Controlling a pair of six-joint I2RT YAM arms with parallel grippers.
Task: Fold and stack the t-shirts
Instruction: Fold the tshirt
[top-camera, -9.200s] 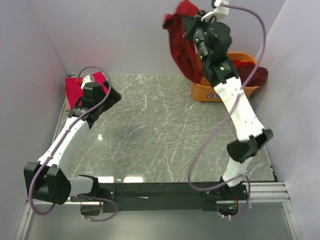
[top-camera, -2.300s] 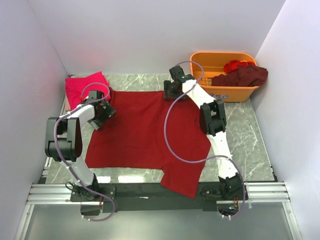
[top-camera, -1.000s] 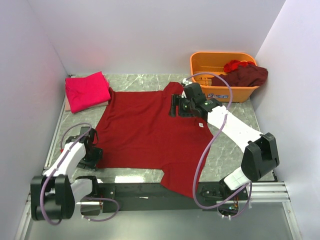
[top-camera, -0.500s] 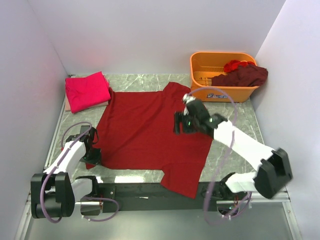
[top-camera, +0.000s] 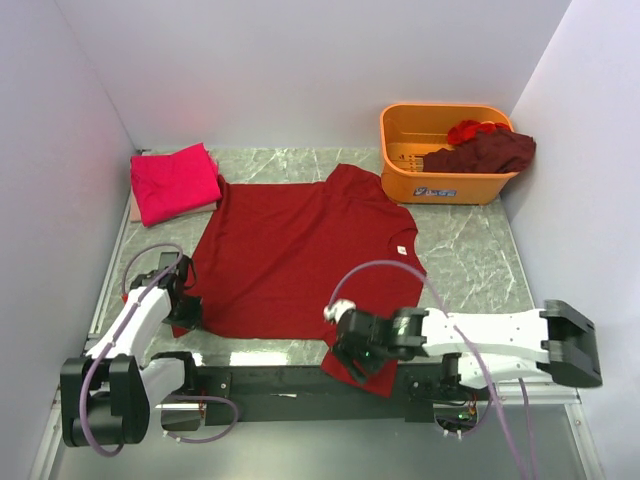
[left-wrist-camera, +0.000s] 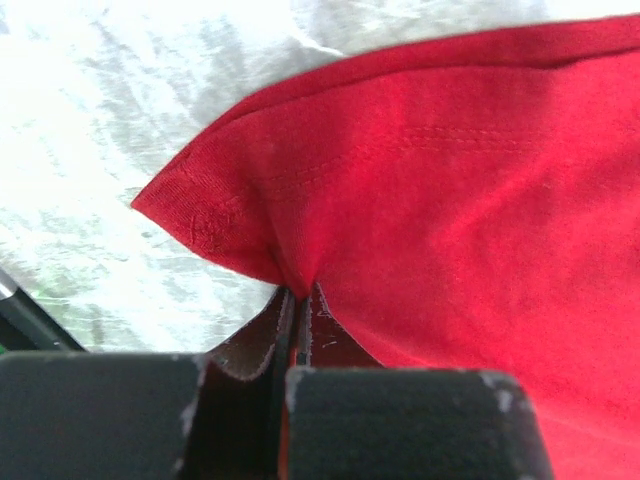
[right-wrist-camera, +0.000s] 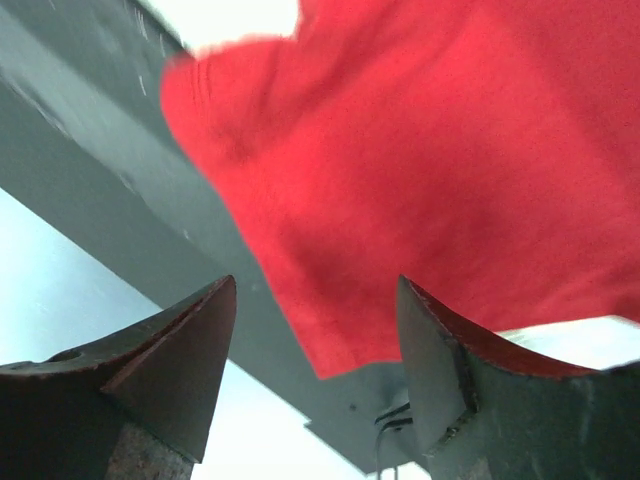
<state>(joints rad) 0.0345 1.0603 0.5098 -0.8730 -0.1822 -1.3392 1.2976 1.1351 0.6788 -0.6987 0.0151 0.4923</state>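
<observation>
A dark crimson t-shirt (top-camera: 300, 255) lies spread flat in the middle of the marble table, one sleeve hanging over the front edge. My left gripper (top-camera: 186, 314) is shut on its near left corner; in the left wrist view the cloth (left-wrist-camera: 450, 200) bunches into the closed fingertips (left-wrist-camera: 297, 300). My right gripper (top-camera: 350, 356) is low at the overhanging sleeve, jaws open, and the red cloth (right-wrist-camera: 400, 150) lies just beyond the open gripper (right-wrist-camera: 315, 330). A folded pink-magenta t-shirt (top-camera: 175, 182) sits at the far left.
An orange basket (top-camera: 405, 125) at the far right holds maroon and red t-shirts (top-camera: 482, 150). A black rail (top-camera: 270, 380) runs along the table's front edge, also seen as the dark rail (right-wrist-camera: 90, 140) in the right wrist view. White walls close in on three sides.
My right arm swung from the shirt's far right shoulder down to its near sleeve at the front edge. The left gripper moved down to the near left corner and closed on it.
</observation>
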